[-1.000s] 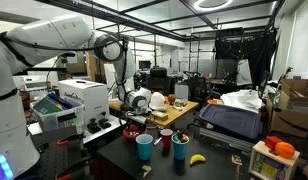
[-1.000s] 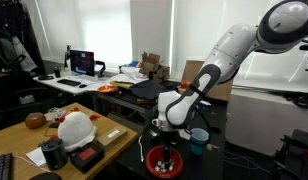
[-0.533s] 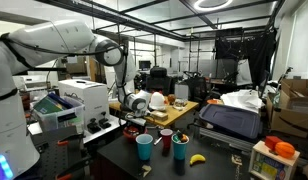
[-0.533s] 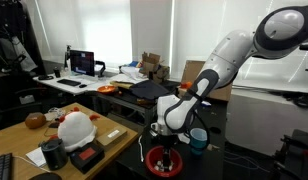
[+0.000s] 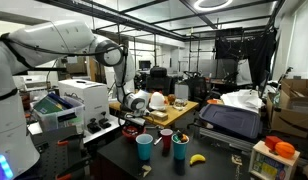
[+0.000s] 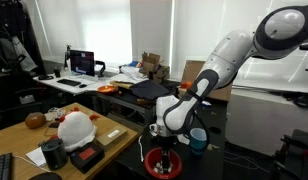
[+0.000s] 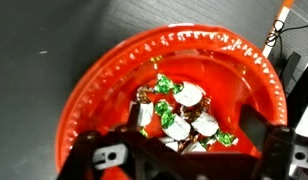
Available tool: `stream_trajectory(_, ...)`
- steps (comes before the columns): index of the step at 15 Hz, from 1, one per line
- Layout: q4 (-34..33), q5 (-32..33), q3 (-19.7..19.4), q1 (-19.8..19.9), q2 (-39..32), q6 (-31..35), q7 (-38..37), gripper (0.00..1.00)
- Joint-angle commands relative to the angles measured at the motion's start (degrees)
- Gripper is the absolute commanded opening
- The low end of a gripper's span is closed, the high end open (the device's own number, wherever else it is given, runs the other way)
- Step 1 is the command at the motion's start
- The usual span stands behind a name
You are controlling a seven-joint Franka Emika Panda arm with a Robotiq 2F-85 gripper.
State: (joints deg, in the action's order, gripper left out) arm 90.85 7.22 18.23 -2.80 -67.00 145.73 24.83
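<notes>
Field note, standing by the dark table (image 7: 44, 40). The red bowl (image 7: 82, 95) sits on the table near its edge, and it is the landmark for everything else. The gripper (image 6: 166, 148) hangs straight over the bowl in both exterior views, wrist pointing down, with the white arm arching up and away behind it. In the wrist view the gripper (image 7: 186, 152) comes in from the bottom edge. Its two dark fingers (image 7: 99, 155) are spread wide, one toward each side of the bowl's floor, so the jaws are released and clasp nothing. Wrapped candies (image 7: 179, 110) lie in a loose heap in the middle of the bowl, in green, silver and brown foil, and they fall between the spread fingers. Whether a fingertip touches any candy or the bowl's floor I cannot tell. An orange-and-white pen (image 7: 280, 24) lies on the table just outside the bowl's rim, on the far right of the wrist view. In an exterior view a blue cup (image 6: 198, 138) stands just beside the bowl. In an exterior view a red cup and another blue cup stand beyond the blue cup, away from the bowl, and a banana (image 5: 197, 158) lies past them, well apart from it. A white helmet (image 6: 76, 127) rests on the wooden desk, well apart from the bowl.
</notes>
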Motion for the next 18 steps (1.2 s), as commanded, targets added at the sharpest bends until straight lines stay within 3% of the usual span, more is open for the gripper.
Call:
stream_trajectory(1,0.3,-0.3,0.1,-0.6,0.8,-1.2,1.2,1.00)
stream_trajectory(7,0.9,0.3,-0.8,-2.0,1.8,-1.3,0.4,1.00)
stream_trajectory(18,1.6,5.1,-7.4,-6.6,2.9,0.4,-2.1,1.00)
